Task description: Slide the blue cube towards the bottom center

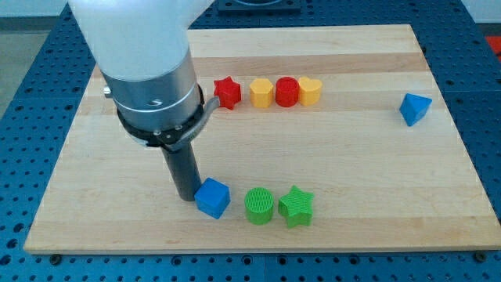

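Observation:
The blue cube (212,197) sits on the wooden board (352,172) near the view's bottom, left of centre. My tip (188,196) is at the end of the dark rod and stands right against the cube's left side. A green cylinder (259,206) lies just right of the cube, with a small gap between them. A green star (297,207) lies right of the cylinder.
A row of blocks lies near the view's top centre: a red star (228,92), a yellow hexagon (261,92), a red cylinder (286,91) and a yellow heart (310,91). A blue triangular block (415,108) sits at the right. The arm's wide body (149,70) covers the upper left.

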Tool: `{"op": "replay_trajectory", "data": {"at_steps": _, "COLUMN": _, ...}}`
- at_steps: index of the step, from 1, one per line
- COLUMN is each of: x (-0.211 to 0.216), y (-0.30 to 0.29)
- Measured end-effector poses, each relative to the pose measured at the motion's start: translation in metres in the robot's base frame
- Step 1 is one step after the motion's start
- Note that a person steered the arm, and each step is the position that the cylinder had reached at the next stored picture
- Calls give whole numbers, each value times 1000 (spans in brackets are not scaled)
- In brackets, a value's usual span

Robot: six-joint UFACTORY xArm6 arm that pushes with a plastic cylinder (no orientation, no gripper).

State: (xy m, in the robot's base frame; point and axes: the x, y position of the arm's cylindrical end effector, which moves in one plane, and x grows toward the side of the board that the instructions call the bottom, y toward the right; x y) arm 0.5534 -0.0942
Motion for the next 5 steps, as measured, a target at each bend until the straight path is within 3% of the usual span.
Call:
{"op": "replay_trajectory", "data": {"at_steps": 2, "x": 26, "y": 13}}
{"op": "replay_trajectory", "data": {"at_steps": 5, "x": 25, "y": 16}}
